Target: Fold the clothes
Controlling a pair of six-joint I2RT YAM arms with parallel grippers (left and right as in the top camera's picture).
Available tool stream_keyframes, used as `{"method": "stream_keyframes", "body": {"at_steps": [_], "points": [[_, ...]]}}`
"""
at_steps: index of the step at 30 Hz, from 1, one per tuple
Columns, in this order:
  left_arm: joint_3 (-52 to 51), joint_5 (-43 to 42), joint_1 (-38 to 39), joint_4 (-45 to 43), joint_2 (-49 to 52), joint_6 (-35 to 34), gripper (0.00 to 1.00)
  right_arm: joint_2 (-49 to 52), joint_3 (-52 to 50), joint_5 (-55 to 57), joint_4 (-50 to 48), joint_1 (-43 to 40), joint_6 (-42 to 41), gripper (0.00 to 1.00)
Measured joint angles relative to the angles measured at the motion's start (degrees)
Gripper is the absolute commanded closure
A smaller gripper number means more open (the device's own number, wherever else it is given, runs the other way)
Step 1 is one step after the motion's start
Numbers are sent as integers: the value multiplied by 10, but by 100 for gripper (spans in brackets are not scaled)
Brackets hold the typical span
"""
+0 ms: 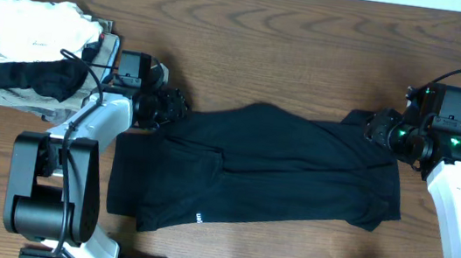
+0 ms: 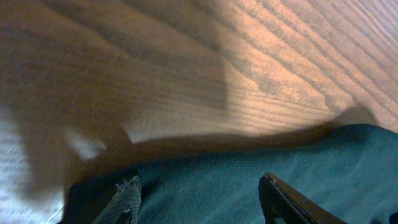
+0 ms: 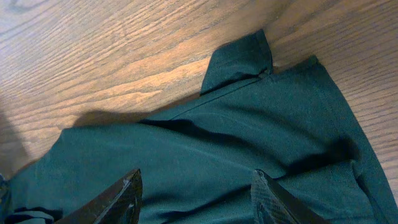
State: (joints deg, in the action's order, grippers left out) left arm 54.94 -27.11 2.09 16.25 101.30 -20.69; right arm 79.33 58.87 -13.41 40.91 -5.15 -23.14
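While the wooden table point(image 1: 313, 33) bears it, the black T-shirt point(image 1: 278, 170) lies spread across the middle. My left gripper point(image 1: 168, 106) and right gripper point(image 1: 381, 128) sit at its far corners, jaws apart, pinching nothing.

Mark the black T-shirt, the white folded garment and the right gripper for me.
black T-shirt point(image 1: 270, 165): overhead view, middle of the spread fabric.
white folded garment point(image 1: 31, 30): overhead view, middle of its top face.
right gripper point(image 3: 196, 193): right wrist view, midway between its parted fingertips, fabric beneath.
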Motion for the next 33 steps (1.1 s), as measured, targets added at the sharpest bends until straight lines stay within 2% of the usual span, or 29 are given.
{"method": "stream_keyframes", "body": {"at_steps": [13,16,28,33], "points": [[17,13,0,0,1,44,39,0,0,0,4,2,2,46],[21,25,0,12,1,57,44,0,0,0,5,2,2,47],[22,36,0,51,14,91,44,0,0,-1,12,2,2,47],[22,35,0,58,22,94,57,0,0,-1,13,2,2,48]]}}
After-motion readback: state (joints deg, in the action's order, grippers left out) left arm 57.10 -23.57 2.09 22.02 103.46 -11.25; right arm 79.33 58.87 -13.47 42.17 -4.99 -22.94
